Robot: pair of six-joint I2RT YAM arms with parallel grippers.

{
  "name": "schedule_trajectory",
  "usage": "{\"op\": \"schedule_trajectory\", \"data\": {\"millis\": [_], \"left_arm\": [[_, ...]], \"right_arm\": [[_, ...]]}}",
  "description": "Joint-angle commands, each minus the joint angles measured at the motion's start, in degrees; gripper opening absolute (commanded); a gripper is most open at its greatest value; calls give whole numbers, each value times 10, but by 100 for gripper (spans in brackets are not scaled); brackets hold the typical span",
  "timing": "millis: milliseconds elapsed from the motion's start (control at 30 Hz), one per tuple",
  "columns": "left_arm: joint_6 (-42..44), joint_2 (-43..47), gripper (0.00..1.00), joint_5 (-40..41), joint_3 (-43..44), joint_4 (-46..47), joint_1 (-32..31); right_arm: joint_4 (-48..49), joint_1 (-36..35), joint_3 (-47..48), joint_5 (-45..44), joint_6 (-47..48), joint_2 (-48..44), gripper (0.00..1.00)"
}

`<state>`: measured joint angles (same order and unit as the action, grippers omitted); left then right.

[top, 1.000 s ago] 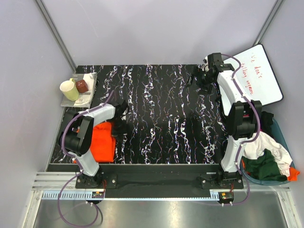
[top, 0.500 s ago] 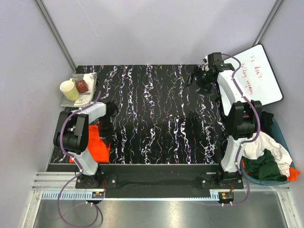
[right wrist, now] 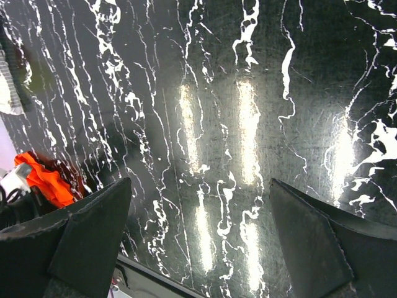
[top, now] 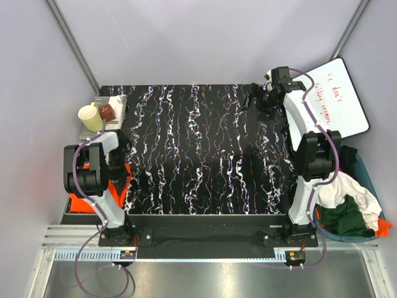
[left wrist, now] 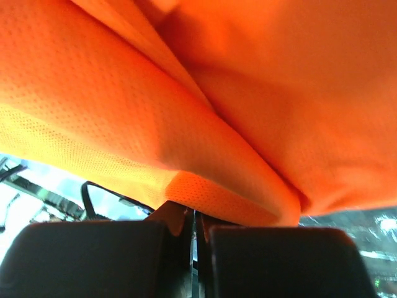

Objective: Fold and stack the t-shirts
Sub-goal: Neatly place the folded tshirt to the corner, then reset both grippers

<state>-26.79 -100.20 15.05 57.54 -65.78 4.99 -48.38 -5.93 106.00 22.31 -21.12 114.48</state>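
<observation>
From my seat the orange t-shirt (left wrist: 248,93) reads as soft matt cloth with a fine pin-hole mesh knit, lying in smooth folds against the matt black plastic of the left gripper (left wrist: 196,226). The table (right wrist: 260,124) looks like a polished black sheet with white marble veins, glossy enough to mirror the lamps as bright streaks. I read the rail (top: 205,254) at the near edge as brushed bare metal.
</observation>
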Motion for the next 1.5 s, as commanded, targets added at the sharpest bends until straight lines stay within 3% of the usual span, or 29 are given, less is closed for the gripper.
{"op": "schedule_trajectory", "data": {"millis": [0, 133, 300, 333, 400, 433, 467, 500, 833, 1100, 1467], "left_arm": [[10, -20, 0, 50, 26, -3, 46], [23, -30, 0, 53, 41, 8, 83], [47, 11, 0, 41, 79, 13, 74], [50, 34, 5, 40, 85, 10, 64], [57, 57, 59, 35, 113, 1, 51], [55, 76, 79, 32, 122, -2, 35], [55, 84, 94, 32, 144, -7, 27], [54, 91, 99, 30, 157, -9, 17], [85, 48, 99, -47, 317, 11, -136], [96, -57, 99, -114, 421, 25, -199], [112, -151, 99, -170, 546, 25, -226]], "right_arm": [[0, 1, 34, 27, -7, 7, 100], [-2, 0, 40, 34, -7, 8, 100], [-3, 0, 33, 33, -3, 2, 100], [-3, 0, 30, 32, -1, -1, 100], [-3, 0, 28, 28, 1, -6, 100], [-3, 0, 26, 27, 3, -7, 100], [-3, 1, 25, 24, 5, -7, 100], [-4, 0, 25, 22, 6, -10, 100], [-3, 0, -5, -12, 16, -35, 100], [-3, 0, -66, -53, 28, -68, 100], [-3, 0, -133, -102, 32, -97, 100]]}}
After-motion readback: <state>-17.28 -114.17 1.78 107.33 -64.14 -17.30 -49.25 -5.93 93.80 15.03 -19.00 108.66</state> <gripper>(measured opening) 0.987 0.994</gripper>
